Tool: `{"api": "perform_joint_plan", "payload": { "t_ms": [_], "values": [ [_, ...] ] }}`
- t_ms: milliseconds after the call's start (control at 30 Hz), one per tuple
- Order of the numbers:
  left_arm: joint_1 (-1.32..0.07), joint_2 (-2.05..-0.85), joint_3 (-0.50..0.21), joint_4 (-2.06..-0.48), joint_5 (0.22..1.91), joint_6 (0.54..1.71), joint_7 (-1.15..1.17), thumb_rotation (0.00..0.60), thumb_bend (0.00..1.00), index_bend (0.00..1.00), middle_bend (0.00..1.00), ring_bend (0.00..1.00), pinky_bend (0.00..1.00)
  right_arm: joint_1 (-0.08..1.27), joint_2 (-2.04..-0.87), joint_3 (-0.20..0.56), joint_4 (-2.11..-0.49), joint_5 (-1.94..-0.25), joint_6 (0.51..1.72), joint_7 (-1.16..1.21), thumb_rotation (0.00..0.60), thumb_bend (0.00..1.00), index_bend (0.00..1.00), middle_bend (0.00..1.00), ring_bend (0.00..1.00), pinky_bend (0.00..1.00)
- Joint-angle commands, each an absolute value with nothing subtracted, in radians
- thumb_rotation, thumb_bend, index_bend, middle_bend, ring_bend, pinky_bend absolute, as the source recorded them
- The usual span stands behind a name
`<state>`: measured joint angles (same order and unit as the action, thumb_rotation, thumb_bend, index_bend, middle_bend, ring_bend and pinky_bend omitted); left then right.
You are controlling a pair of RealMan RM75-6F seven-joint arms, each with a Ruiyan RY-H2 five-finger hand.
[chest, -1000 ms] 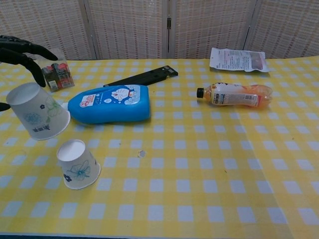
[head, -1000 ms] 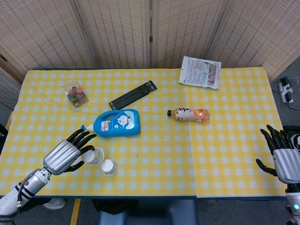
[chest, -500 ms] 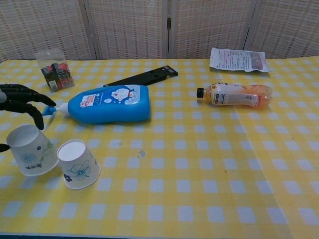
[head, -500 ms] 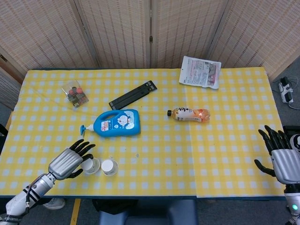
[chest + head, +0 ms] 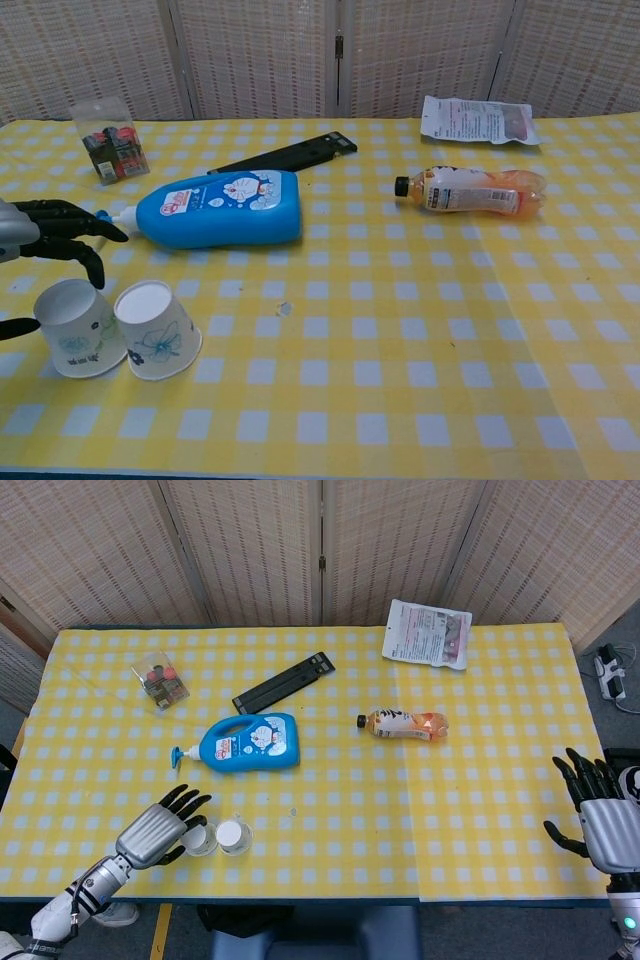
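Note:
My left hand (image 5: 152,832) is at the table's near left corner and holds a white flower-printed paper cup (image 5: 78,328) between thumb and a curled finger, the other fingers stretched out above it. The cup stands on the yellow checked cloth, touching or almost touching a second paper cup (image 5: 155,328) on its right. In the head view the held cup (image 5: 200,840) shows under the fingers beside the other cup (image 5: 234,836). My right hand (image 5: 605,815) hangs off the table's right edge, fingers spread, holding nothing.
A blue detergent bottle (image 5: 250,743) lies just beyond the cups. A drink bottle (image 5: 405,723) lies on its side at the middle, a black strip (image 5: 283,682) behind the blue bottle, a small clear box (image 5: 160,680) far left, a white packet (image 5: 427,634) far right.
My left hand has brought the paper cup down and towards the near edge, from the air beside the blue bottle to the cloth next to the second cup. The right hand stays put.

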<state>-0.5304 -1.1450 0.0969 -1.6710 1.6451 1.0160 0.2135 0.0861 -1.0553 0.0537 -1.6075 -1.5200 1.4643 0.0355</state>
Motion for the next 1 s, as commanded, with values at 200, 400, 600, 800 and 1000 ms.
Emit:
{"api": "perform_joint_plan", "payload": {
  "t_ms": [200, 400, 600, 800, 1000],
  "values": [
    [-0.529, -1.151, 0.092, -1.674, 1.638, 1.017, 0.231, 0.600, 0.47, 0.39, 0.11, 0.09, 0.04, 0.086, -1.056, 0.054, -1.604, -1.516, 1.461, 0.040, 0.600, 0.29, 0.00, 0.00, 0.07, 0.00],
    [-0.531, -1.152, 0.089, -1.680, 1.636, 1.015, 0.236, 0.600, 0.47, 0.37, 0.11, 0.09, 0.04, 0.086, -1.057, 0.054, -1.601, -1.515, 1.459, 0.042, 0.600, 0.29, 0.00, 0.00, 0.07, 0.00],
    [-0.535, -1.143, 0.093, -1.697, 1.632, 1.002, 0.235, 0.600, 0.46, 0.29, 0.11, 0.09, 0.04, 0.086, -1.057, 0.054, -1.601, -1.511, 1.457, 0.042, 0.600, 0.29, 0.00, 0.00, 0.07, 0.00],
    [-0.540, -1.125, 0.095, -1.720, 1.638, 1.001, 0.214, 0.600, 0.46, 0.21, 0.11, 0.09, 0.04, 0.086, -1.055, 0.054, -1.602, -1.512, 1.457, 0.042, 0.600, 0.29, 0.00, 0.00, 0.07, 0.00],
    [-0.513, -1.085, 0.059, -1.743, 1.613, 1.087, 0.150, 0.600, 0.46, 0.18, 0.11, 0.08, 0.03, 0.086, -1.051, 0.055, -1.602, -1.510, 1.457, 0.046, 0.600, 0.29, 0.00, 0.00, 0.07, 0.00]
  ]
}}
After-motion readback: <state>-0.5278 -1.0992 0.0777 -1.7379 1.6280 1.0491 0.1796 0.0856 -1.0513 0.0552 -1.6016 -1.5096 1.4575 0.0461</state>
